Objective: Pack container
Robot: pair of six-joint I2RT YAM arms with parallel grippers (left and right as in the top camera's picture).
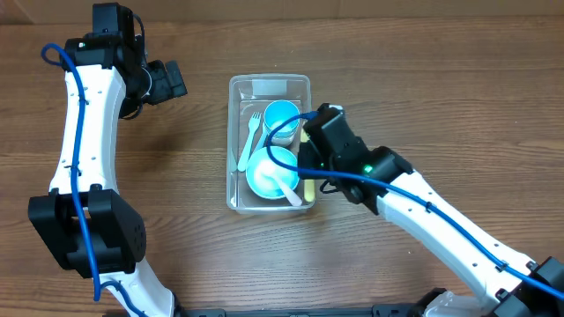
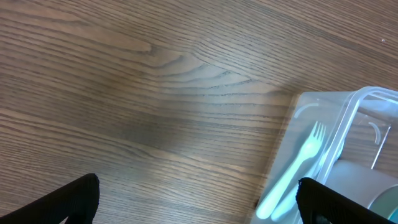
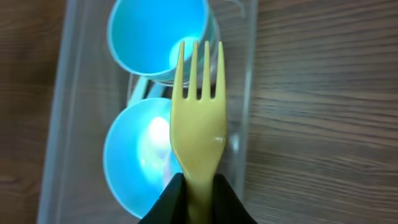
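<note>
Two arms work at a wooden bench (image 1: 194, 229), and the clear container (image 1: 270, 82) sits at its middle, long side running from far to near. Inside it a teal cup (image 1: 282, 118) takes the far half and a teal bowl (image 1: 264, 176) the near half, the two just beside each other. A white spoon (image 1: 288, 191) rests in the bowl with its handle reaching toward the near right corner. A pale fork (image 1: 251, 139) lies along the left wall with its tines toward the far end. The right tool (image 3: 198, 198) is at the container's right side and is closed on the handle of a yellow fork (image 3: 198, 124), its dark fingers (image 3: 166, 204) pinching it from both sides. In the right wrist view the yellow fork points tines first toward the cup, with its neck crossing the bowl's right rim close to the container's right wall (whether it touches the bowl or the wall cannot be told). From overhead short yellow strips show at the right edge of the container, above and below the tool. The left tool (image 1: 167, 81) is well apart from all this, over bare bench to the far left of the container, with its jaws spread wide and nothing between them. In its wrist view the container's corner and the pale fork show at the right.
</note>
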